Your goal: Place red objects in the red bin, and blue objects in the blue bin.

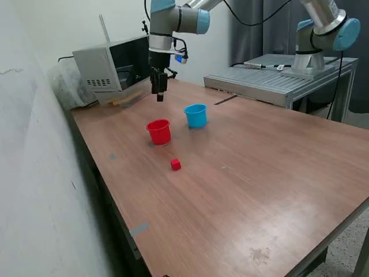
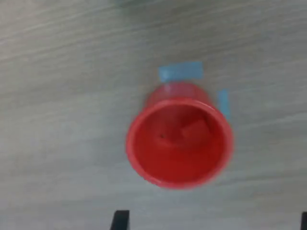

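Observation:
The red cup [image 1: 158, 131] stands upright on the wooden table [image 1: 242, 190], with the light blue cup [image 1: 196, 115] close by on the exterior view's right. One small red cube [image 1: 175, 164] lies on the table in front of the red cup. My gripper [image 1: 159, 92] hangs in the air above and behind the red cup, empty. In the wrist view the red cup [image 2: 180, 141] is seen from above, blurred, with a red cube-like shape [image 2: 194, 129] inside it. The gripper [image 2: 212, 223] is open, its dark fingertips [image 2: 120, 220] far apart. No blue cubes show.
A grey box-like device [image 1: 109, 69] stands at the back on the exterior view's left, beside a wall. A metal platform [image 1: 277, 78] carries a second arm [image 1: 323, 34] at the back right. Blue tape marks [image 2: 180, 72] lie beside the red cup.

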Available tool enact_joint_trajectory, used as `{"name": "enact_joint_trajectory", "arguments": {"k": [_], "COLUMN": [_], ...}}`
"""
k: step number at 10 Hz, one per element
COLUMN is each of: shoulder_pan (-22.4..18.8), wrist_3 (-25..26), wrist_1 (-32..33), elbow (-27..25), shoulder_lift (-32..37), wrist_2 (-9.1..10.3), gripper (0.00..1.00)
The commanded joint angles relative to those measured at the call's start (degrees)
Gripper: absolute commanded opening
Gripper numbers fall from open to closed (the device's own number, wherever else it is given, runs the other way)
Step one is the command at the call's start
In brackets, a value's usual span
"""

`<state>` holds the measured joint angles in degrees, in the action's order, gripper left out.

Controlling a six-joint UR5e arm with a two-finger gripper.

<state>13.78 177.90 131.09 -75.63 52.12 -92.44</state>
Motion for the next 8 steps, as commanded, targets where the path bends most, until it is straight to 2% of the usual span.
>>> {"name": "enact_joint_trajectory", "arguments": {"k": [1, 6, 7, 8], "shoulder_pan": [-5.7, -13.5, -15.3, -16.8], "wrist_3": [-0.8, 0.2, 0.2, 0.2], "wrist_1": [-4.2, -6.0, -6.0, -5.8], "elbow": [-0.1, 0.9, 0.9, 0.8], "shoulder_lift": [7.0, 7.2, 5.3, 2.9], "wrist_2": [0.15, 0.33, 0.77, 2.6], "gripper": [1.0, 1.0, 1.0, 1.0]}}
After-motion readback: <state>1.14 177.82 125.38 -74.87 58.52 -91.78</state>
